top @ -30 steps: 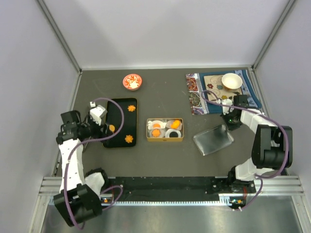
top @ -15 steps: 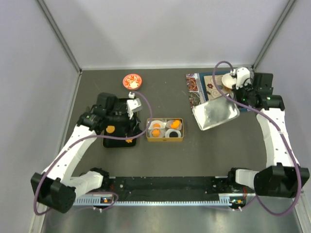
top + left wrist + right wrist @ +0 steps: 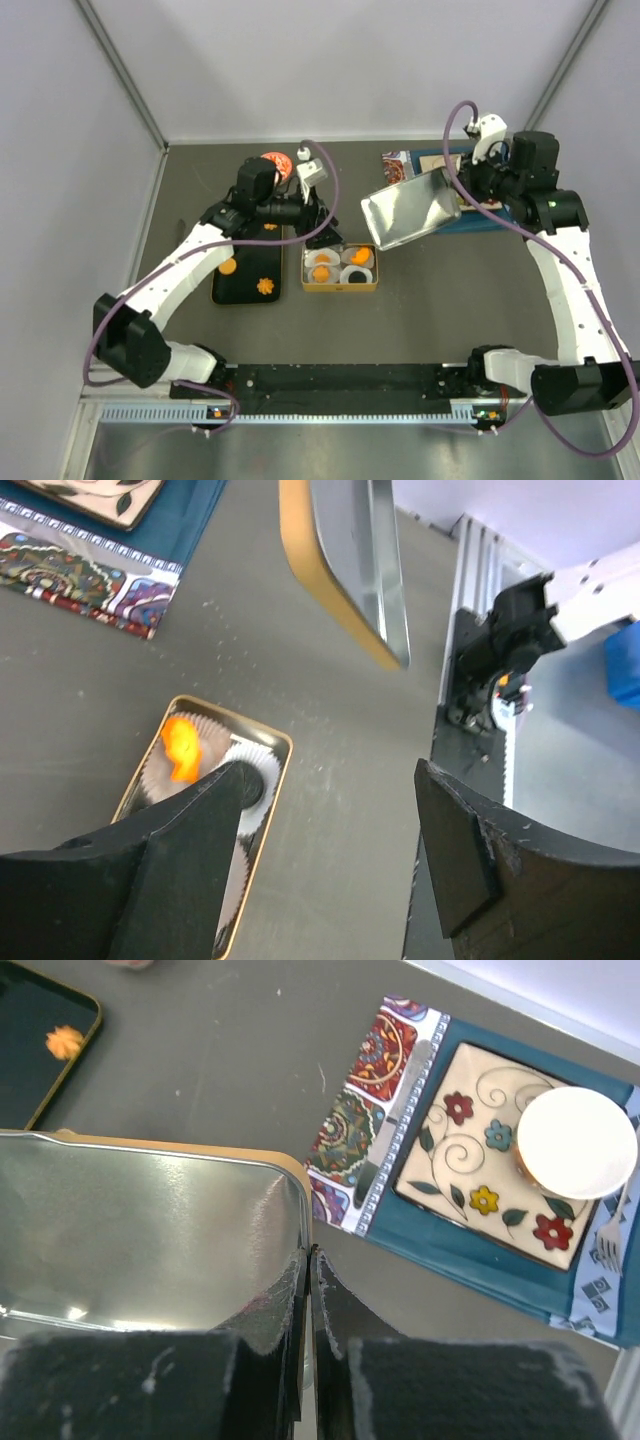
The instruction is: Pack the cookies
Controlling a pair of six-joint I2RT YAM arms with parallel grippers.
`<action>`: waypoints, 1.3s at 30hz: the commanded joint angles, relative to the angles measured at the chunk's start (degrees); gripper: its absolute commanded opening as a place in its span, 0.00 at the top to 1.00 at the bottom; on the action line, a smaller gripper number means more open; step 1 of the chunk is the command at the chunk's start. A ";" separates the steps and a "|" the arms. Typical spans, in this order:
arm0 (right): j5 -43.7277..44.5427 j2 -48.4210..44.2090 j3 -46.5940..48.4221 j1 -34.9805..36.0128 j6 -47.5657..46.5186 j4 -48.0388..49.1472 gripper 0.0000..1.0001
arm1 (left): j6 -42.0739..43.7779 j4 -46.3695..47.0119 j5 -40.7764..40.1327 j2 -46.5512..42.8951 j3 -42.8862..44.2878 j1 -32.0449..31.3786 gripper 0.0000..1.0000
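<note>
Orange cookies [image 3: 322, 270] lie in white paper cups inside the open gold tin [image 3: 340, 287] at mid-table; one cookie [image 3: 180, 750] shows in the left wrist view. Three more cookies [image 3: 228, 267] sit on the black tray [image 3: 245, 292] to the tin's left, and one of them [image 3: 64, 1042] shows in the right wrist view. My left gripper [image 3: 322, 228] [image 3: 335, 810] hovers open and empty high above the table near the tin's back edge. My right gripper [image 3: 462, 190] [image 3: 310, 1255] is shut on the rim of the tin lid [image 3: 408, 208] [image 3: 140, 1230], which hangs tilted above and to the right of the tin.
A small red bowl [image 3: 272, 162] sits at the back, half hidden by the left arm. At the back right a patterned placemat [image 3: 370, 1070] carries a flowered plate [image 3: 465, 1175], a white bowl [image 3: 577, 1142] and a fork [image 3: 610, 1245]. Grey walls close in three sides.
The left arm swung from the black tray rightward to the tin. The right arm lifted the lid off the table and carried it up and left, beside the tin.
</note>
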 commanded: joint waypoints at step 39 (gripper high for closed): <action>-2.14 -9.12 -6.55 9.07 10.25 8.05 0.35 | -8.95 15.61 -9.14 8.21 9.51 -5.06 1.00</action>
